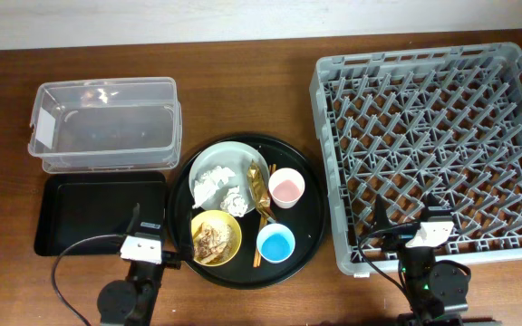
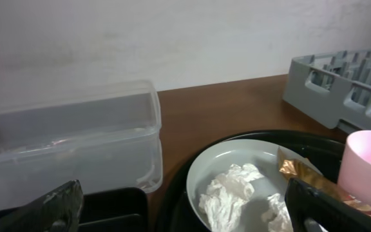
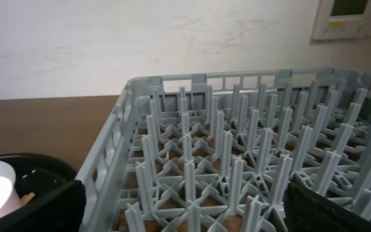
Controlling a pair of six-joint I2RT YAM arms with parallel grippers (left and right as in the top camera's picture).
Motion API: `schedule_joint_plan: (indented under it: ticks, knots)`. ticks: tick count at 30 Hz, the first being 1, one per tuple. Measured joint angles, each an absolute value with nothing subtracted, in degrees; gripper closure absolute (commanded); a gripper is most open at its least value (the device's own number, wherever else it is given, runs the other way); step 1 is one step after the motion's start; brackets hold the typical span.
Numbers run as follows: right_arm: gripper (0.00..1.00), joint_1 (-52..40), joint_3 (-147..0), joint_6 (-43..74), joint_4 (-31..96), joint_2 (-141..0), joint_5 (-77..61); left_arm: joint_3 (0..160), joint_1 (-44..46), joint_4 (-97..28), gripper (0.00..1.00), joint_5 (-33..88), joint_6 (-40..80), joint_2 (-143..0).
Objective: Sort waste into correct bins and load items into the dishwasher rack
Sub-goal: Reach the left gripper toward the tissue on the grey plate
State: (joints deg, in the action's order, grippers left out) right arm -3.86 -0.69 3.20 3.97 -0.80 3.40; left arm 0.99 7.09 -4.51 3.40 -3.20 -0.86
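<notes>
A pale plate (image 1: pixel 227 164) on a round black tray holds two white paper wads (image 1: pixel 214 184) and a gold wrapper (image 1: pixel 257 185). Beside it are a yellow bowl (image 1: pixel 216 238) with brown scraps, a pink cup (image 1: pixel 286 187), a blue cup (image 1: pixel 275 243) and chopsticks (image 1: pixel 263 225). The clear tub (image 1: pixel 107 122) and the shallow black tray (image 1: pixel 98 213) lie at the left, and the grey rack (image 1: pixel 438 136) at the right. My left gripper (image 1: pixel 143 237) is open and empty, near the shallow tray's front right corner, facing the plate (image 2: pixel 205 174). My right gripper (image 1: pixel 429 226) is open and empty over the rack's front edge (image 3: pixel 192 167).
The large round black tray (image 1: pixel 308 217) sits between the bins and the rack. A pale wall runs along the table's far edge. Bare brown wood shows behind the round tray and between it and the rack.
</notes>
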Motion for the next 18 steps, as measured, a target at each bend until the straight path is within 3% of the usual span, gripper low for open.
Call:
schedule_joint_plan:
  ticks: [5, 8, 13, 18]
  knots:
    - [0.01, -3.9, -4.3, 8.8, 12.7, -0.9, 1.9, 8.0, 7.1, -17.0, 0.01, 4.7, -0.3, -8.7]
    - [0.01, -3.9, -11.6, 9.3, 26.9, -1.2, 1.9, 18.9, 7.1, -25.3, 0.01, 6.0, -0.1, -20.9]
    - [0.01, -3.9, -18.5, 9.3, 34.5, -1.3, 1.9, 35.4, 7.0, -32.7, 0.01, 7.1, 0.1, -42.6]
    - [0.01, -3.9, -31.8, 9.3, 40.5, -22.4, -1.9, 42.4, 7.0, -37.8, 0.01, 8.9, 0.0, -53.9]
